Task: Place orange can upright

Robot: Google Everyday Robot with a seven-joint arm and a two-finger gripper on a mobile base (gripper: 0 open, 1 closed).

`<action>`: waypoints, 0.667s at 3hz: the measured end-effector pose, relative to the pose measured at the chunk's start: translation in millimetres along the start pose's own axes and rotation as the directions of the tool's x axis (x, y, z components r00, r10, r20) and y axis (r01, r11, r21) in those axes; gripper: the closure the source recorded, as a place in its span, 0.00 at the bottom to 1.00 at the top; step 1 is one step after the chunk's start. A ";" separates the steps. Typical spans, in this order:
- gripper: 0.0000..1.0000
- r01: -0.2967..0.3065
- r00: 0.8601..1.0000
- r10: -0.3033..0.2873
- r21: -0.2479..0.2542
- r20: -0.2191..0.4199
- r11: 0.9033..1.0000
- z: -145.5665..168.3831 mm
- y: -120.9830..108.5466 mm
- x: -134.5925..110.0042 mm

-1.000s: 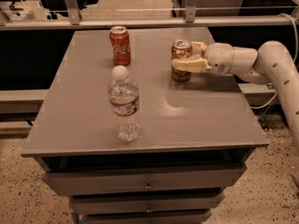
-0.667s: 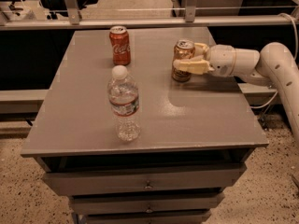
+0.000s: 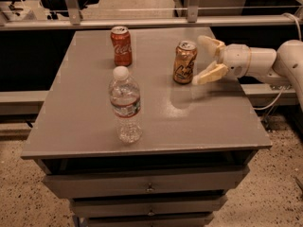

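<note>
Withdrawn from its earlier grasp, the gripper [image 3: 199, 60] is shown released, the upright orange can [image 3: 184, 63] just beyond its fingertips; a straight retreat is advised.

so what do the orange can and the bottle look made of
The orange can is likely thin aluminium: silver top, glossy printed golden-brown body. The water bottle is likely clear plastic: see-through ribbed walls, white cap, thin label. The gripper sits open close beside the upright can.
</note>
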State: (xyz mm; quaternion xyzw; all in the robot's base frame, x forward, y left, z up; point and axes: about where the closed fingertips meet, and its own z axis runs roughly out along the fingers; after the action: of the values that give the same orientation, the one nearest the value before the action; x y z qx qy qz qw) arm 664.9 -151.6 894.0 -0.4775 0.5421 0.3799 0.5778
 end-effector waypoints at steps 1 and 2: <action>0.00 0.029 0.999 -0.026 0.073 -0.045 0.997 -41.5 -3.9 -25.3; 0.00 0.028 0.997 -0.013 0.189 -0.079 0.982 -96.1 -11.0 -58.0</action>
State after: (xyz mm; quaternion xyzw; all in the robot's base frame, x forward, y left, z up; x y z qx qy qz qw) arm 642.9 -242.4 957.1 -0.4403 0.5928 0.3016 0.6031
